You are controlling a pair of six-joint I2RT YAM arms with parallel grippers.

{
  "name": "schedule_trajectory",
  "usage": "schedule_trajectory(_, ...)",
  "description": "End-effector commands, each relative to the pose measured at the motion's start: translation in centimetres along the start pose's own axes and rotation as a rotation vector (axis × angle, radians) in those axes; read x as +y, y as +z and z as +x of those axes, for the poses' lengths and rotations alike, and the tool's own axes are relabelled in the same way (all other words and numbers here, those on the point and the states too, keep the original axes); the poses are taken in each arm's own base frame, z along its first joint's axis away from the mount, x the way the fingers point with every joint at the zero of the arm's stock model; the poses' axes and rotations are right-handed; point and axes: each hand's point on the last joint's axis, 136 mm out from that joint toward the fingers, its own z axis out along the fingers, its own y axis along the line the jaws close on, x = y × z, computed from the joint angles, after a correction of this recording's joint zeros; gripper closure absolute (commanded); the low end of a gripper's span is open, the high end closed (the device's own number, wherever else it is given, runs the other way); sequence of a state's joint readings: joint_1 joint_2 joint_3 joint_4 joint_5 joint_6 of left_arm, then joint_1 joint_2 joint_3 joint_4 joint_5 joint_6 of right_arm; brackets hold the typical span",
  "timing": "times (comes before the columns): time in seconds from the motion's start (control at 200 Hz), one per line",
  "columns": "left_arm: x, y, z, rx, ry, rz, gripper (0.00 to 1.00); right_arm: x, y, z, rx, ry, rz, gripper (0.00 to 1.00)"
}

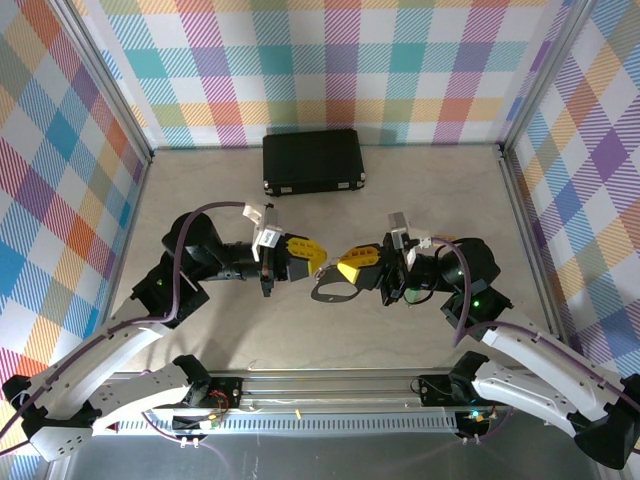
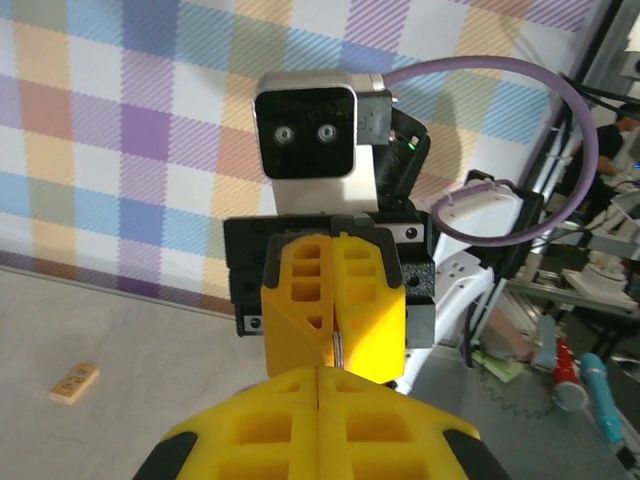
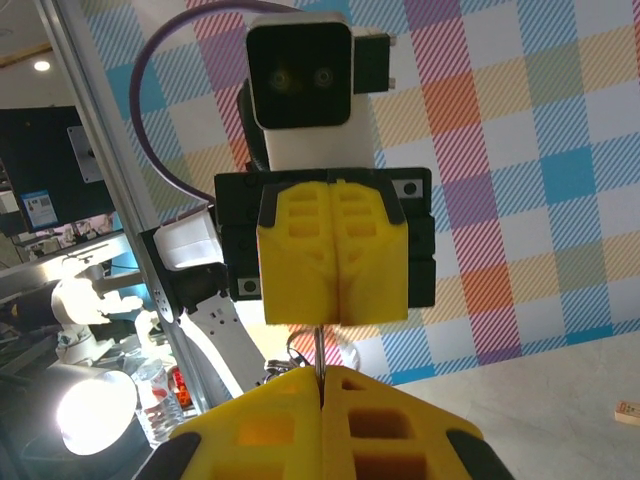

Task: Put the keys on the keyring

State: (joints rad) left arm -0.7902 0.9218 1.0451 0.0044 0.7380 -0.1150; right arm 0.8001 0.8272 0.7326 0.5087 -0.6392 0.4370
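The keyring [image 1: 334, 299], a thin silver oval loop, hangs in the air between my two arms at mid-table. My right gripper [image 1: 343, 268] is shut on its wire, which runs edge-on out of the yellow fingertips [image 3: 345, 385] as a thin rod [image 3: 319, 345]. My left gripper [image 1: 318, 262] faces it tip to tip and is shut on the same wire [image 2: 340, 350]. A small silver cluster, seemingly keys [image 3: 289, 352], dangles beside the wire. Something green, likely a green-headed key, can be made out by my right gripper.
A black rectangular case [image 1: 312, 162] lies at the back of the table, well behind both grippers. A small wooden block [image 2: 74, 382] rests on the tabletop off to one side. Plaid walls and metal posts enclose the workspace.
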Motion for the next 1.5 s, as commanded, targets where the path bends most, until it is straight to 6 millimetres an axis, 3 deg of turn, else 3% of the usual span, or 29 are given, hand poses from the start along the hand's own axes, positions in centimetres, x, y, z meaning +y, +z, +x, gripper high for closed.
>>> schedule_trajectory(0.0, -1.7, 0.2, -0.5, 0.004, -0.023, 0.113, 1.00, 1.3, -0.1, -2.0, -0.056, -0.066, -0.027, 1.00)
schedule_trajectory(0.37, -1.7, 0.2, 0.1, 0.015, -0.027, 0.113, 1.00, 0.8, 0.1, -2.1, -0.065, -0.062, -0.015, 1.00)
schedule_trajectory(0.48, -1.5, 0.2, 0.2, 0.003, -0.021, 0.101, 0.84, 0.6, 0.0, -2.1, -0.073, -0.060, 0.000, 1.00)
schedule_trajectory(0.535, -1.5, 0.0, 0.2, -0.005, -0.016, 0.087, 0.81, 0.6, -0.1, -2.2, -0.075, -0.061, 0.004, 1.00)
schedule_trajectory(0.855, -1.5, -0.7, -0.6, -0.035, 0.034, 0.045, 0.85, 0.6, 0.0, -2.4, -0.086, -0.060, 0.002, 1.00)
schedule_trajectory(1.495, -1.4, 0.5, -1.2, -0.056, 0.060, 0.091, 0.84, 0.3, 0.1, -2.2, -0.082, -0.052, 0.011, 1.00)
